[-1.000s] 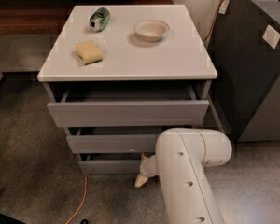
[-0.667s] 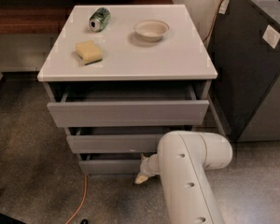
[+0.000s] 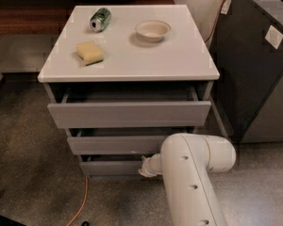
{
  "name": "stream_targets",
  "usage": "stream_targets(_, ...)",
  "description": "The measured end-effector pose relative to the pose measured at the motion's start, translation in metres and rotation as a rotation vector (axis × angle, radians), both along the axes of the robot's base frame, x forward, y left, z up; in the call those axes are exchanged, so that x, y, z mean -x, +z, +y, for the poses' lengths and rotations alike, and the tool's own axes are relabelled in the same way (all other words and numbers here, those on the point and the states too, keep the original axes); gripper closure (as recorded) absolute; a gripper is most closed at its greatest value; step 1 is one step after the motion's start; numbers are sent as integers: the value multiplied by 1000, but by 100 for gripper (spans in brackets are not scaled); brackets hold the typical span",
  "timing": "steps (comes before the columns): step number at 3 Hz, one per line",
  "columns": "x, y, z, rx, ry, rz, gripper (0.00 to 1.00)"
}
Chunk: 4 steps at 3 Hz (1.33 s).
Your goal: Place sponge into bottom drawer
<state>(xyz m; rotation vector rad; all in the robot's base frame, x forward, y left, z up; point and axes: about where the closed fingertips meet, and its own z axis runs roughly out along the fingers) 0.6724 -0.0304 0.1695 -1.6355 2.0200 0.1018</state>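
The pale yellow sponge (image 3: 89, 52) lies on the left part of the white cabinet top (image 3: 179, 60). The bottom drawer (image 3: 111, 167) is the lowest and narrowest grey front, pulled out a little, as are the two drawers above. My gripper (image 3: 146, 167) sits at the end of the white arm (image 3: 191, 173), low down against the right end of the bottom drawer's front. It holds nothing that I can see.
A green can (image 3: 100, 19) lies on its side at the back left of the top. A white bowl (image 3: 153, 30) stands at the back middle. A dark grey bin (image 3: 259, 65) stands to the right. An orange cable (image 3: 82, 199) runs over the floor.
My gripper has partly closed at the height of the bottom drawer's front. The sponge, can and bowl have not moved.
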Motion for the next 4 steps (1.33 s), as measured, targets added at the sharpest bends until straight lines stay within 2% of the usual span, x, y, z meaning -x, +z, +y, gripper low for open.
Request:
stream_targets(1,0,9,0,0,0,1,94)
stream_targets(2,0,12,0,0,0,1,100)
stream_targets(3,0,12,0,0,1,1,100)
stream_targets(4,18,5,14,-20,33,25,100)
